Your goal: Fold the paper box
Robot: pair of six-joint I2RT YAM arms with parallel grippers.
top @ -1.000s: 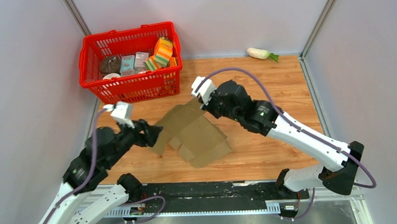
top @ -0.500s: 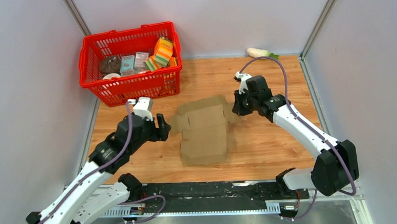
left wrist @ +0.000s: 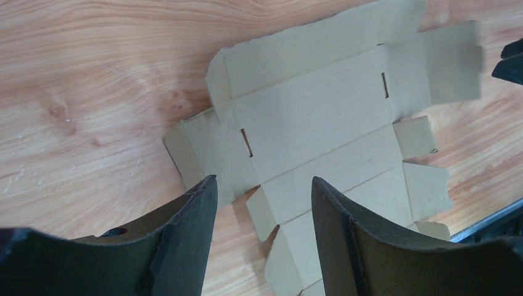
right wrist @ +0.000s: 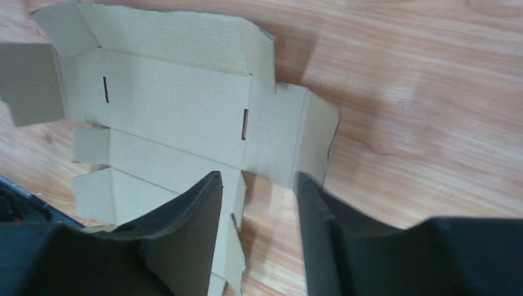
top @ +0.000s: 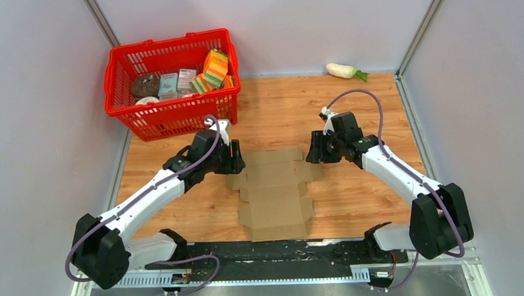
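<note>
While hovering with jaws apart, clamps nothing at left gripper [left wrist: 264,182] or right gripper [right wrist: 259,176]. Faces the paper box [top: 275,194], unfolded flat on the wooden table [top: 355,197] between both, a side flap just below each gripper. Beyond left gripper, red basket [top: 178,118].

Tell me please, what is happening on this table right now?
Two robot arms are working on the paper box, which lies spread out as a nearly flat sheet on the wooden table. The left pincer is over its left side flaps and the right pincer is over its right side flaps. Both are open and neither grips the cardboard. A red basket of groceries stands at the far left corner.
</note>
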